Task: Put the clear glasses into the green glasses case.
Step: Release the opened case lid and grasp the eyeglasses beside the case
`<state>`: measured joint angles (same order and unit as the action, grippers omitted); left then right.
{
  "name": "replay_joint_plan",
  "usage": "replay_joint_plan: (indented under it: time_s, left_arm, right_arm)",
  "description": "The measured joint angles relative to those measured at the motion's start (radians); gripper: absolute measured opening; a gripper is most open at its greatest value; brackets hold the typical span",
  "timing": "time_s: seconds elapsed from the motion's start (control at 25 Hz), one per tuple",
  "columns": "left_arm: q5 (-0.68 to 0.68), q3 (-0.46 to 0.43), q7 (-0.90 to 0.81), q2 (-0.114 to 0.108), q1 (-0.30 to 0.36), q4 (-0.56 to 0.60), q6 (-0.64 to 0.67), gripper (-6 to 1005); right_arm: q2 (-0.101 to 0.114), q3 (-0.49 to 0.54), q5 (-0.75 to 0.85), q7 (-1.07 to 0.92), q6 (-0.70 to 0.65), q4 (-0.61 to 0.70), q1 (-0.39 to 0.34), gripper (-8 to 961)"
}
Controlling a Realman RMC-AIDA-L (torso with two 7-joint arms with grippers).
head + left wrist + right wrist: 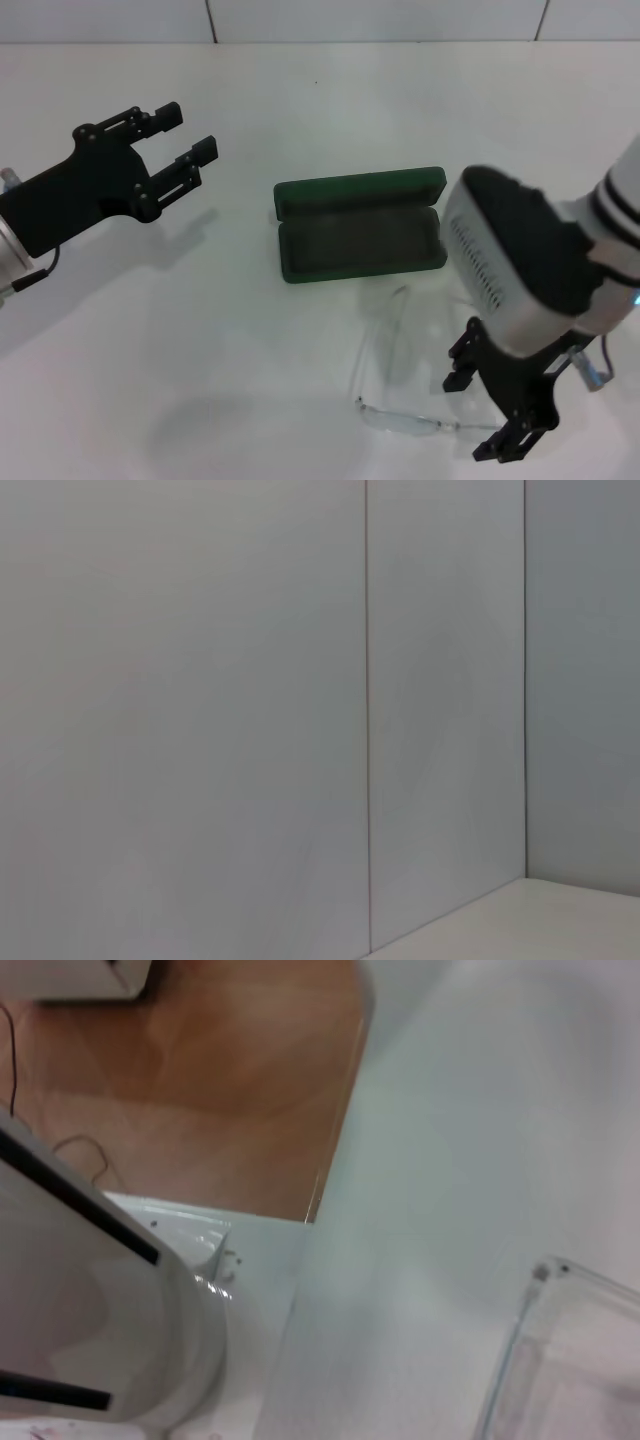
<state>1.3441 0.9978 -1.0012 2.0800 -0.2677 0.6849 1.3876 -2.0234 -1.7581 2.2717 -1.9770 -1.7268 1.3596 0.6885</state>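
Here the right tool (pixel 488 412) hangs open, empty, beside the clear glasses (pixel 395 400); left tool (pixel 183 150) open.

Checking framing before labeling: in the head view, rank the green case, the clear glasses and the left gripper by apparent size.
1. green glasses case, largest.
2. clear glasses and left gripper: look similar; the gripper's nearness to the camera leaves this unsure.
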Motion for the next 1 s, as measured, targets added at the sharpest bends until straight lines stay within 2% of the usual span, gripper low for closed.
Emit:
replay_joint_plan:
  time_s: [0.56, 1.0]
  left_arm:
    - [0.0, 0.001, 0.006, 0.002, 0.001, -0.002, -0.001, 560]
    - [0.0, 0.0, 0.01, 0.0, -0.007, -0.002, -0.001, 560]
  right_arm:
    - [-0.004, -0.177, 0.009, -0.058, 0.153, -0.044, 0.047, 673]
    - [-0.005, -0.202, 0.001, -0.065, 0.179, -0.059, 0.068, 656]
